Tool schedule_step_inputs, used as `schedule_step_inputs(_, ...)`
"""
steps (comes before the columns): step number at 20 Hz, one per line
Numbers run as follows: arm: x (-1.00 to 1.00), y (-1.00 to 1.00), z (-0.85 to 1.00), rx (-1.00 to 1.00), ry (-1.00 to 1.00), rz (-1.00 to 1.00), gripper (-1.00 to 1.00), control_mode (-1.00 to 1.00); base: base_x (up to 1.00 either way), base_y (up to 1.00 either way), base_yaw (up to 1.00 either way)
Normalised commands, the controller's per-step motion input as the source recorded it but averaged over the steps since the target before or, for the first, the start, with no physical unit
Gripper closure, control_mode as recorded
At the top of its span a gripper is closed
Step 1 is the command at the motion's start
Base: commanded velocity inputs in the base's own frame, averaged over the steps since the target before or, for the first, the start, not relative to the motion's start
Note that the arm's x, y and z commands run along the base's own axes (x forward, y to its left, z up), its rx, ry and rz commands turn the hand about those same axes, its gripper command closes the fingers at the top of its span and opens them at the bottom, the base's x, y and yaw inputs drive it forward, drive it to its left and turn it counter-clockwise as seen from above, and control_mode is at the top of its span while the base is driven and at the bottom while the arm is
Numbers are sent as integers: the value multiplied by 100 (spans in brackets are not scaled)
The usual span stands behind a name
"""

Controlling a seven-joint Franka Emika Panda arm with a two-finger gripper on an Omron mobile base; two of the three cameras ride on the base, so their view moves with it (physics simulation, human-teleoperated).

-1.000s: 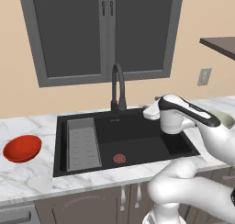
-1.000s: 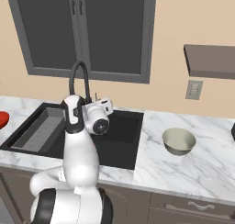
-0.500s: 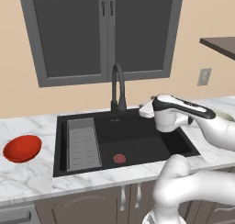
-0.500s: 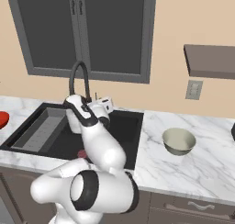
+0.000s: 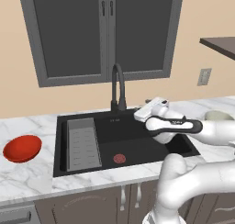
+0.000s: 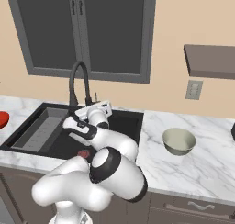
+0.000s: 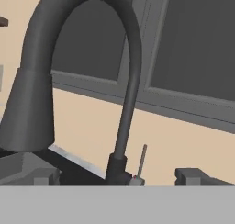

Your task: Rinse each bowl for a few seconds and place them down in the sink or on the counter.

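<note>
The red bowl [image 5: 22,148] rests on the tabletop [image 5: 27,186] well to the left of the sink [image 5: 62,145], untouched. Over the last second the arm has swung its hand from the right side of the basin toward the black arched tap [image 5: 117,87]; the tool [image 5: 148,109] now sits just right of the tap base, above the basin. In the hand view the spout [image 7: 28,103] and the thin tap lever [image 7: 142,159] lie directly ahead. The tool stands fully open and holds nothing. The grey-beige bowl [image 6: 179,141] remains on the tabletop to the right of the sink. Judgement — the water is to be turned on first; neither bowl is rinsed yet.
</note>
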Motion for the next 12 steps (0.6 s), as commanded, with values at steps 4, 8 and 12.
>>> schedule_step_inputs(4, 39, 0, 0, 2, 0, 5, -100, -100, 0, 0, 0)
schedule_step_inputs(8, 38, 0, 0, 2, 0, 5, -100, -100, 0, 0, 0)
schedule_step_inputs(12, 30, 0, 0, 4, 0, 5, -100, -100, 0, 0, 0)
